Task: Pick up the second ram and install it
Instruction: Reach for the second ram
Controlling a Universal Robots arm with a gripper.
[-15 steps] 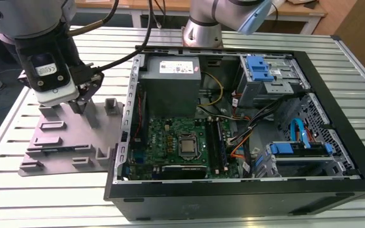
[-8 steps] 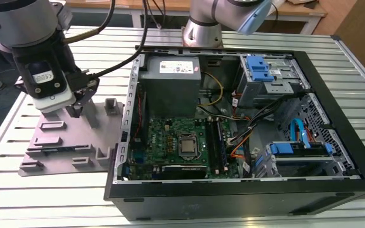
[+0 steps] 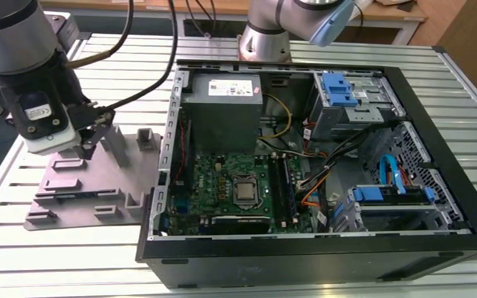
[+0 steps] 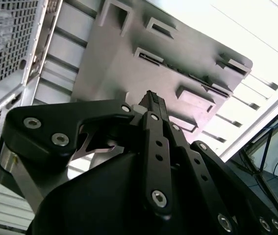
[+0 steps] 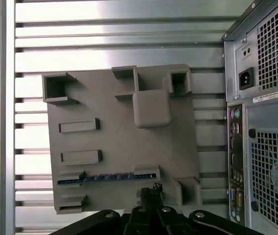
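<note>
The exterior view gives me what my wrist cameras cannot: the whole open computer case (image 3: 305, 261) with its motherboard (image 3: 222, 180) laid bare, standing well off to one side of my hand (image 3: 87, 151), and the slatted metal table (image 3: 56, 261) that carries everything. The first wrist view catches the case's rear panel with its sockets and mesh, and it shows me the second ram (image 5: 107, 177): a thin dark blue strip seen edge-on, seated in a slot of the grey fixture plate (image 5: 119, 142) directly beneath me. The strip's nearer end lies below my fingertips (image 5: 151, 190); I do not touch it. The second wrist view looks along my black linkage instead and shows the plate's raised pockets past my tips, and the stick too. In the exterior view a tall grey upright post (image 3: 112, 146) rises from the plate right next to my hand. My two fingers are pressed together at their tips, clenched with nothing between them, hanging low over the plate.
</note>
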